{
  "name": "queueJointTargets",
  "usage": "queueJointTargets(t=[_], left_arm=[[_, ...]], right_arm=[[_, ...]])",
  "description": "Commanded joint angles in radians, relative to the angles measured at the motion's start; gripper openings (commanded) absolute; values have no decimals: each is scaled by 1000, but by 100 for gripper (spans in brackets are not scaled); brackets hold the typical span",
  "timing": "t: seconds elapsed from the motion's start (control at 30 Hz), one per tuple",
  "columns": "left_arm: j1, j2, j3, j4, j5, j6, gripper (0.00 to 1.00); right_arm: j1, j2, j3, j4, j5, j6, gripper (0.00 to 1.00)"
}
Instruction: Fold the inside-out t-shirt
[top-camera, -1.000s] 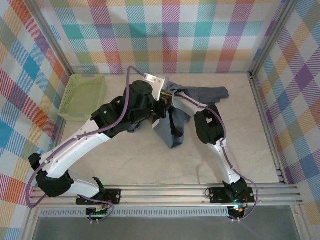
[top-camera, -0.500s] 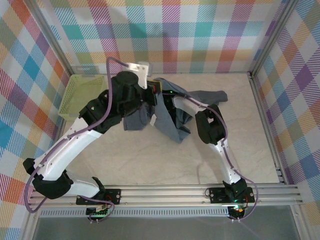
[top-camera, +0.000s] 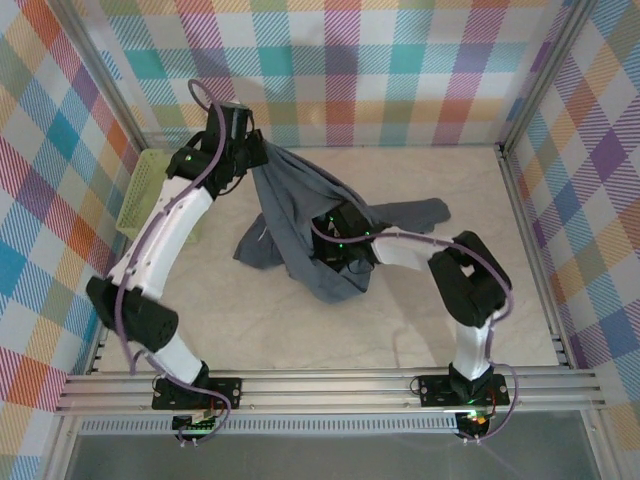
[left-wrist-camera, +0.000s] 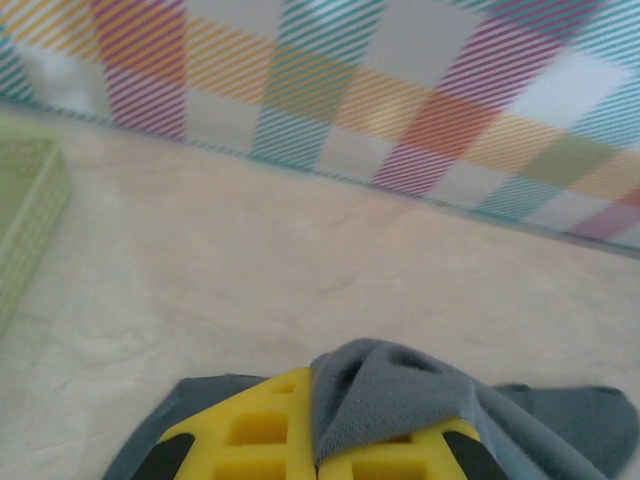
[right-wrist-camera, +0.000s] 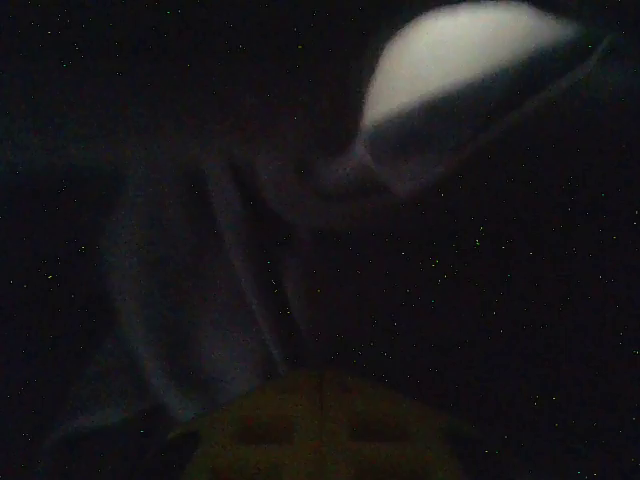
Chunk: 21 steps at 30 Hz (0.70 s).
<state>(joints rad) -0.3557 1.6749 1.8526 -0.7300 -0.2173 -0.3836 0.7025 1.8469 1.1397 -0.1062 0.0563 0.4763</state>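
Observation:
The inside-out t-shirt (top-camera: 300, 225), dark slate-grey, hangs stretched from the far left down to a heap on the table's middle, one sleeve (top-camera: 420, 212) trailing right. My left gripper (top-camera: 254, 156) is raised near the back wall, shut on the shirt's top edge. In the left wrist view its yellow fingers (left-wrist-camera: 250, 430) pinch a fold of grey cloth (left-wrist-camera: 400, 395). My right gripper (top-camera: 335, 245) is buried low in the cloth. The right wrist view is dark under the shirt; the faint yellow fingers (right-wrist-camera: 260, 430) meet, with a cloth fold (right-wrist-camera: 240, 290) running down to their tips.
A lime-green mesh basket (top-camera: 138, 195) sits at the far left, partly behind my left arm; its corner (left-wrist-camera: 25, 200) shows in the left wrist view. Checked walls close the back and both sides. Bare tabletop (top-camera: 300, 340) lies in front of the shirt.
My left arm swung to the far left and toward the back wall, pulling the shirt taut. The right gripper went from open to shut inside the cloth and moved toward the front.

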Motion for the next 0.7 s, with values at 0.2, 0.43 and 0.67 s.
queueJointTargets(t=[0.2,0.43,0.67], left_arm=[[56,335,161,-221,-60,-43,0],[62,452,187,-309,-190,-59,0],[64,480,139,-333,-210,-58,0]], right_arm=[[12,-321,-262,364,-153,-96,0],[12,-515,-347,342,-160,-147,0],[-1,-744,-458,343,-115,-199,0]])
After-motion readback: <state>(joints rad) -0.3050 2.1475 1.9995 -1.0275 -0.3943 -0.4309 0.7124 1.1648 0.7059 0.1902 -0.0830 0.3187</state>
